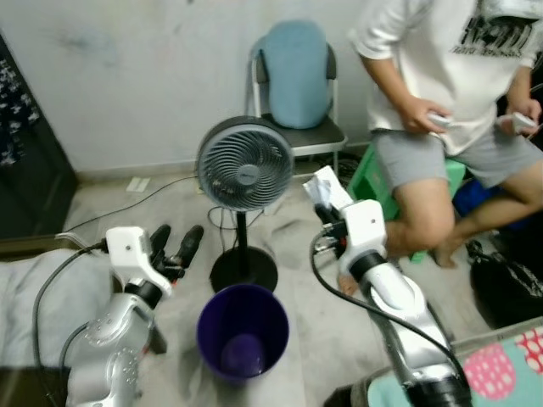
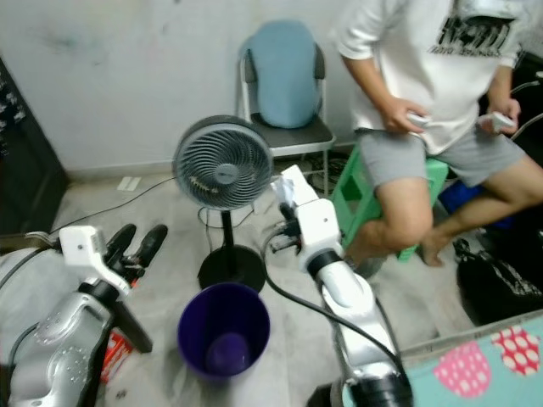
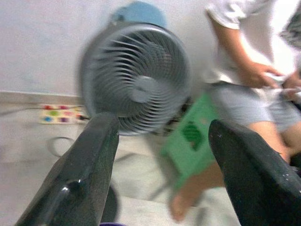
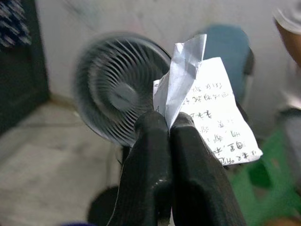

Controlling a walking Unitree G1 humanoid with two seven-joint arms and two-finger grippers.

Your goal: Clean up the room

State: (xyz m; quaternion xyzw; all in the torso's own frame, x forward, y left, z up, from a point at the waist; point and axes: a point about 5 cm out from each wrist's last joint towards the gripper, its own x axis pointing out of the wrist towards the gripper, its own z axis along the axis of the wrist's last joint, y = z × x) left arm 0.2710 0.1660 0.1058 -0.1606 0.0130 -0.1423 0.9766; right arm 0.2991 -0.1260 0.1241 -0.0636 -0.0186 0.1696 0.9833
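Note:
My right gripper is shut on a crumpled sheet of white paper with handwriting on it, held up at the right of the fan's head. A purple bin stands on the floor below, between my two arms, nothing visible inside. My left gripper is open and holds nothing, left of the bin and above its rim. In the left wrist view the two black fingers spread wide apart.
A grey pedestal fan stands just behind the bin. A person sits on a green stool at the right, holding controllers. A folding chair with a blue cushion is by the wall. A black bag lies far right.

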